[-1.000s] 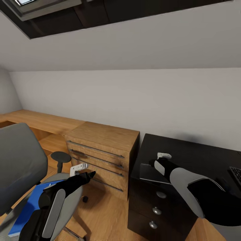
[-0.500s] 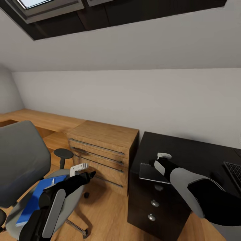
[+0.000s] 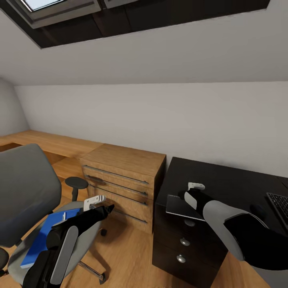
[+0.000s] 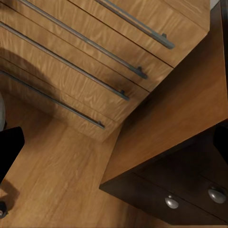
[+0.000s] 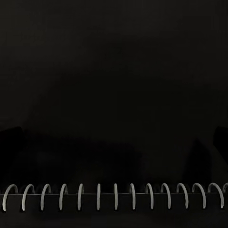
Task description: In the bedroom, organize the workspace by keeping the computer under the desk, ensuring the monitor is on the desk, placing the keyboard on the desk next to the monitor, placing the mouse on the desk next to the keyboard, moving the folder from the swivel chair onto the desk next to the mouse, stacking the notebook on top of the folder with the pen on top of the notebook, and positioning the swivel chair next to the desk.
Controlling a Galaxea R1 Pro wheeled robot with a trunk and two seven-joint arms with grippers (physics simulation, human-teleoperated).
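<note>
Black desk [image 3: 240,180] sat under my right gripper [image 3: 191,191], which was clenched on the notebook [image 3: 180,206] at the desk's left end. The folder [image 3: 42,236] lay on the chair [image 3: 24,192], so I judged parking the notebook flat came first. My left gripper [image 3: 100,202]: empty.

Before me: black desk [image 3: 236,180] with a keyboard [image 3: 279,205] lying at its far right edge. At my left, the grey swivel chair [image 3: 24,192] carries a blue folder [image 3: 42,236] on its seat. Chair and wooden drawer unit [image 3: 124,180] stand on the wood floor [image 3: 128,260].
</note>
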